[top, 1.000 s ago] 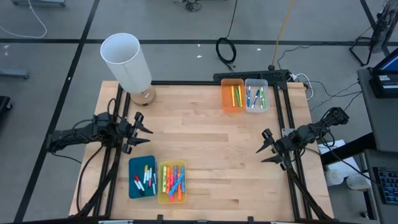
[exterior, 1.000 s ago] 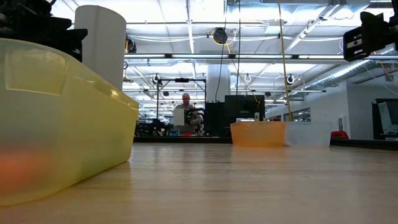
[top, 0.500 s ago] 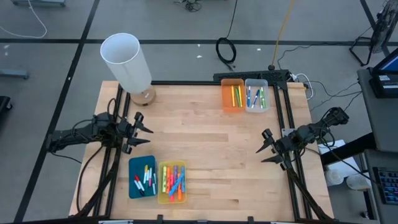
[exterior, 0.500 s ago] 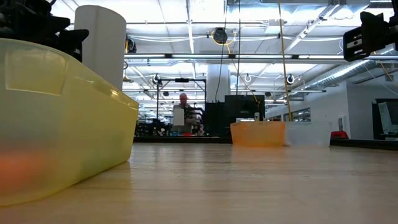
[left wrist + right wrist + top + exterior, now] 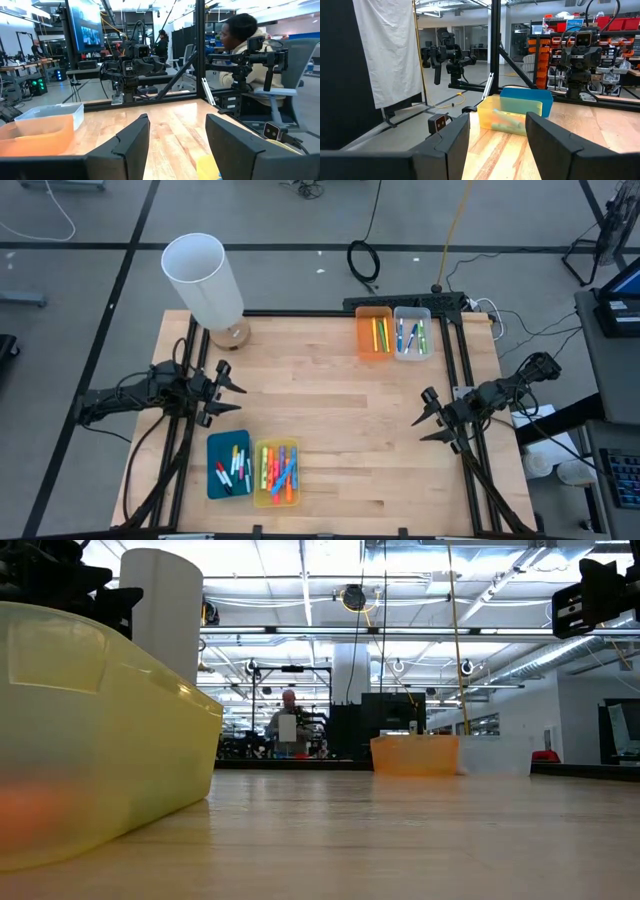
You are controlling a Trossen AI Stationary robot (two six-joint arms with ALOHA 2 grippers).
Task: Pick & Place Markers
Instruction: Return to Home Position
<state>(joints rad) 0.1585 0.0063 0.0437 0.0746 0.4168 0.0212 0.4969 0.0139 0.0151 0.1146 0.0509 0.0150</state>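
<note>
Markers lie in four bins. Thin white-bodied ones (image 5: 233, 466) fill a blue bin (image 5: 215, 448). Bright highlighters (image 5: 279, 471) fill a yellow bin (image 5: 258, 495) beside it. Yellow and green highlighters (image 5: 380, 334) lie in an orange bin (image 5: 364, 332), and thin markers (image 5: 410, 336) in a clear bin (image 5: 427, 332). My left gripper (image 5: 240, 400) hovers open over the table's left side, just beyond the blue bin. My right gripper (image 5: 420, 428) hovers open at the right edge. Both wrist views show open fingers (image 5: 131, 140) (image 5: 451, 140) with nothing between them.
A tall white cylinder (image 5: 203, 278) stands on a round wooden base at the far left corner. Black frame rails (image 5: 463, 380) run along the table's sides. Bare wood (image 5: 340, 420) lies between the two pairs of bins. A seated person (image 5: 245, 55) shows beyond the table.
</note>
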